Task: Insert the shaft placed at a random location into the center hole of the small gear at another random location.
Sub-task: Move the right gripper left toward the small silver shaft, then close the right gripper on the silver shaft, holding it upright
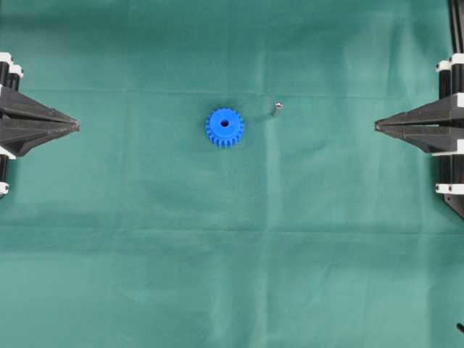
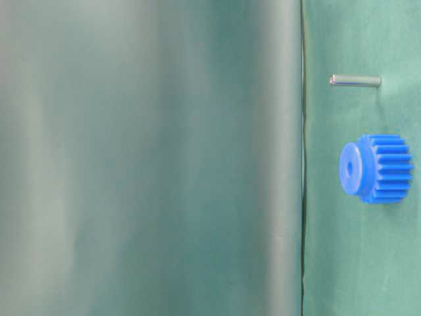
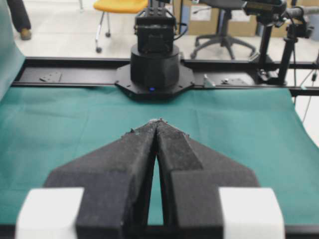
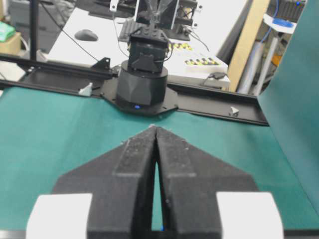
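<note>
Standing on end near the middle of the green-covered bench (image 1: 232,290), the shaft (image 1: 277,108) is a tiny silver-grey pin with nothing touching it. Seen from overhead it shows mostly its top end; the table-level view, which is turned on its side, shows its full thin length rising off the cloth.

At about eight o'clock from the shaft, near it but clearly apart, sits the small gear (image 1: 224,127). It is bright blue and rests flat on its toothed face, raised hub upward. The center hole (image 1: 224,123) shows as a small dark round spot in the hub, open and unfilled. In the table-level view the gear's teeth and hub are sharp against the cloth, and the shaft stands just to one side of it with bare green between them.

Out at nine o'clock from the gear, well apart at the edge of the overhead view, the left pincer (image 1: 76,126) points in toward the middle. Its black foam-faced fingers (image 3: 172,149) meet at the tips, pressed together on nothing, as the left wrist view shows.

At three o'clock, equally far out on the opposite edge, the right pincer (image 1: 377,126) points back toward the gear and shaft. Its fingers (image 4: 169,149) are likewise together at the tips, holding nothing.

Each wrist view looks along its own closed fingers, across bare green cloth, to the black base of the opposite arm.
</note>
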You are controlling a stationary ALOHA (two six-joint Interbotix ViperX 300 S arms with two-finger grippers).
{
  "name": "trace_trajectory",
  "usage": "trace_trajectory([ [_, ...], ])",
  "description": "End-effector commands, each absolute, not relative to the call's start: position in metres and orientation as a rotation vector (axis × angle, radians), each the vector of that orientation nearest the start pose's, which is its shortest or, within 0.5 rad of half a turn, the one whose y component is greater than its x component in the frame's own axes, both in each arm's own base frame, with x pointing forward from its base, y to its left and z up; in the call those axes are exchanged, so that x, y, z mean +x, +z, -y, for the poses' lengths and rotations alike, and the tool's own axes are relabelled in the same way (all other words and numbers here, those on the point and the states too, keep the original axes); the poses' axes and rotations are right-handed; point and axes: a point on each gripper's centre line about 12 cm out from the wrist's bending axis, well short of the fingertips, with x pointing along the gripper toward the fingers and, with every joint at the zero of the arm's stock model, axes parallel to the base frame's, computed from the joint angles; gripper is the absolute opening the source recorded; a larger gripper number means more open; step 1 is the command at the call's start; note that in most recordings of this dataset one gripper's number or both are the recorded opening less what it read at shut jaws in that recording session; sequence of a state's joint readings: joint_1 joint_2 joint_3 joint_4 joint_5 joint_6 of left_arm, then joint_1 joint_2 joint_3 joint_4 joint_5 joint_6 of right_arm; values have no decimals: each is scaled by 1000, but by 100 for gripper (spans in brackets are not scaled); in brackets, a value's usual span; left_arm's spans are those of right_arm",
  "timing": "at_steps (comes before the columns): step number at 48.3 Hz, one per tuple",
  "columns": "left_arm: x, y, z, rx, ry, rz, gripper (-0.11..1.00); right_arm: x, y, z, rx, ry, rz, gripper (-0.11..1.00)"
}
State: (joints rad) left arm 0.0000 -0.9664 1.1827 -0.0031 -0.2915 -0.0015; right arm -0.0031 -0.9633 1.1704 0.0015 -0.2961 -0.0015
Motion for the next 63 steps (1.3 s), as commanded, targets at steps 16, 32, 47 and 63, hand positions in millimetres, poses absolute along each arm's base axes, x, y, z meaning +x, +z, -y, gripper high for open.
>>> trace_trajectory([
  [16, 199, 295, 0, -19, 4, 87, -1, 228, 259, 28, -5, -120, 1, 0],
  [32, 197, 295, 0, -21, 3, 89, -1, 269, 200, 63, 70, -238, -99, 17],
  [47, 196, 292, 0, -21, 3, 87, -1, 297, 144, 87, 102, -305, -214, 63],
  [63, 194, 290, 0, -30, 4, 83, -1, 307, 101, 98, 165, -338, -274, 60],
])
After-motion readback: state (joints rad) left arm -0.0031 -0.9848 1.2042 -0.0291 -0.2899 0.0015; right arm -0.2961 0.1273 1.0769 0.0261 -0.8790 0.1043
